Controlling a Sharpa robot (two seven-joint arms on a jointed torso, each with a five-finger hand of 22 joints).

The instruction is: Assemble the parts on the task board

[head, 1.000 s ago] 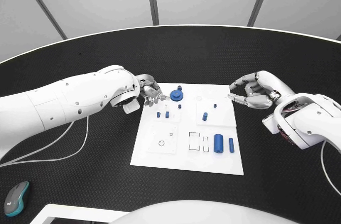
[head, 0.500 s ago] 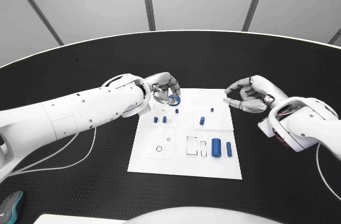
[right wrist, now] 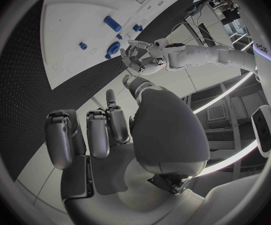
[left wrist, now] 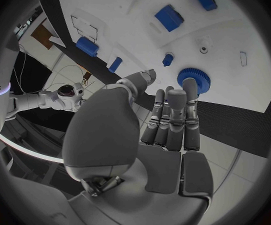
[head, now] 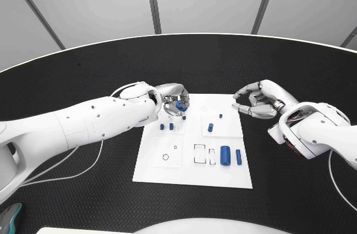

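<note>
The white task board [head: 193, 164] lies in the middle of the black table. A blue gear [head: 181, 106] sits near its far left corner. My left hand [head: 171, 96] hovers over the gear, and in the left wrist view one fingertip [left wrist: 190, 86] touches the gear [left wrist: 198, 78] while the thumb stays apart from it. Small blue pegs [head: 166, 126] stand just nearer, another peg [head: 210, 127] stands mid-board, and two blue cylinders [head: 225, 154] lie at the near right. My right hand [head: 257, 101] hangs off the board's far right corner, fingers curled in, holding nothing.
Rectangular slots [head: 200, 153] and a small round hole [head: 166, 155] mark the board's near half. A white cable [head: 89, 162] trails over the table under my left arm. A grey mouse [head: 6, 214] lies at the near left edge.
My left hand has moved from the board's far left edge onto the blue gear. The right hand has stayed in place, still curled. The head view has shifted slightly.
</note>
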